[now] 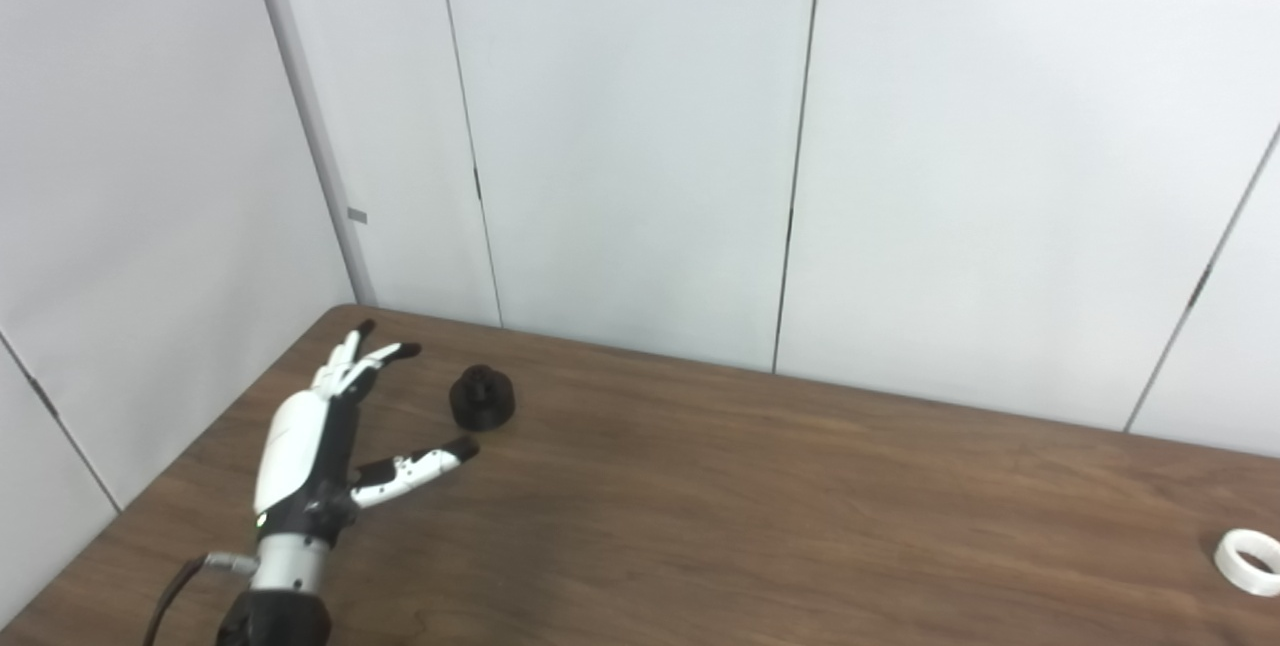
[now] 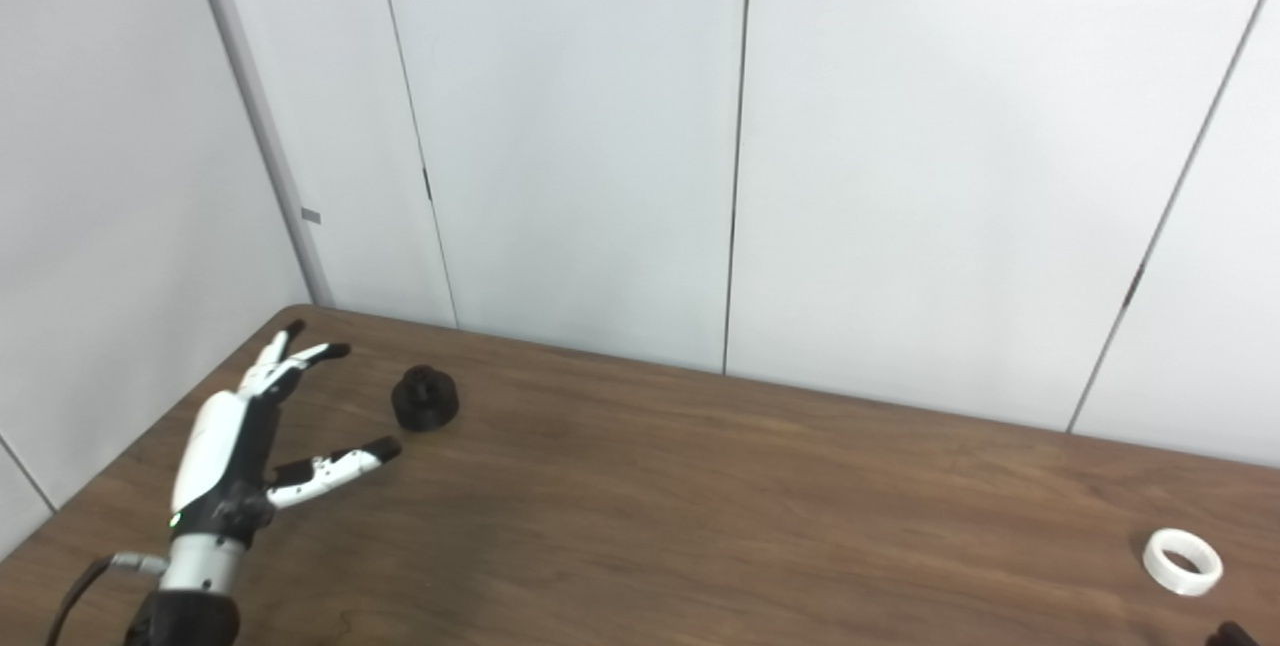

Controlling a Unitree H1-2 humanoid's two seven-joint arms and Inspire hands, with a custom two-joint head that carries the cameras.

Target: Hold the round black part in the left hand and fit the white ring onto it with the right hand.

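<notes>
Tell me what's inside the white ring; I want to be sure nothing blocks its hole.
The white ring lies flat on the table, and only brown tabletop shows through its hole. The near inner wall is hidden by the rim.

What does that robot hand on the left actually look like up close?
The left hand has a glossy white shell over a black frame, and slim white fingers capped with black tips. A silvery wrist cuff joins a black forearm, a small green light glows near the wrist, and a dark cable trails off.

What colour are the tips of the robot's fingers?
Black, on white fingers; clearest in the left eye view.
</notes>
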